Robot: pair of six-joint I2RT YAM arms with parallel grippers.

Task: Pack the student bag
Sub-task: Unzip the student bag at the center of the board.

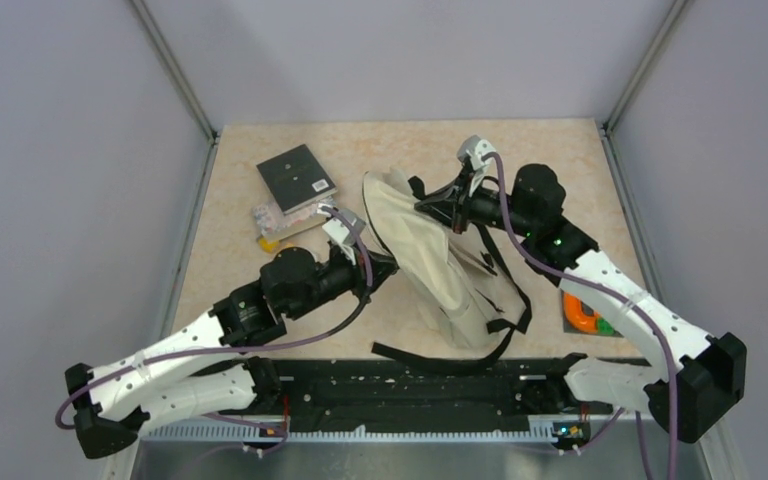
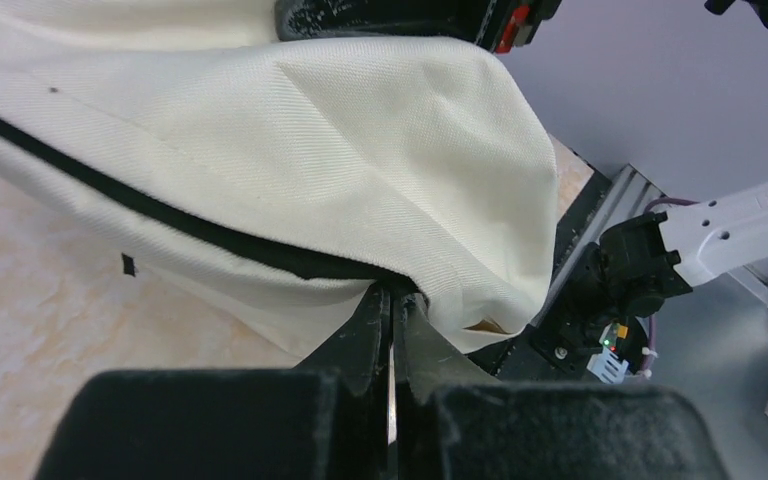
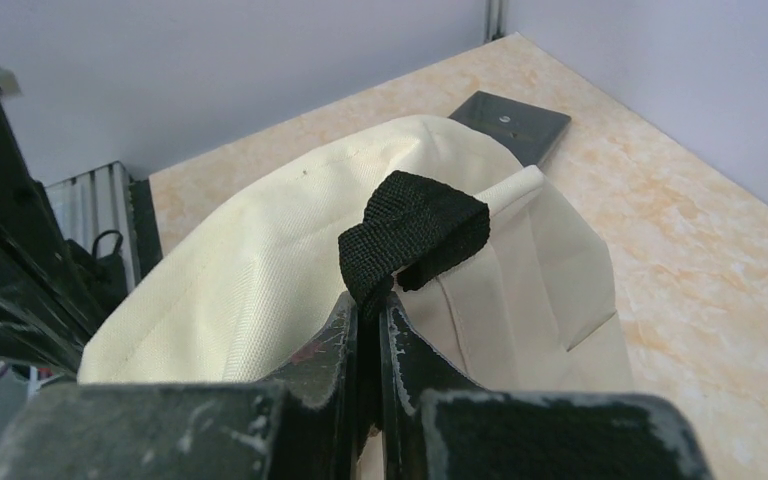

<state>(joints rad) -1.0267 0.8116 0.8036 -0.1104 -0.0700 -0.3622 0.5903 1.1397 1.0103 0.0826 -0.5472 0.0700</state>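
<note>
The student bag (image 1: 430, 255), cream fabric with black straps, is held up on edge in the middle of the table. My left gripper (image 1: 376, 262) is shut on the bag's left edge; in the left wrist view its jaws (image 2: 397, 292) pinch the black-trimmed rim of the student bag (image 2: 360, 150). My right gripper (image 1: 432, 206) is at the bag's upper right. In the right wrist view its jaws (image 3: 370, 300) are shut on the black webbing loop (image 3: 415, 232) at the top of the student bag (image 3: 260, 270). The bag's inside is hidden.
A black notebook (image 1: 296, 178) lies at the back left, also seen as the notebook (image 3: 510, 122) past the bag. A floral-covered book with a yellow item beside it lies partly under the notebook. An orange and green item (image 1: 585, 315) lies by the right arm. Black straps (image 1: 440, 358) trail toward the near rail.
</note>
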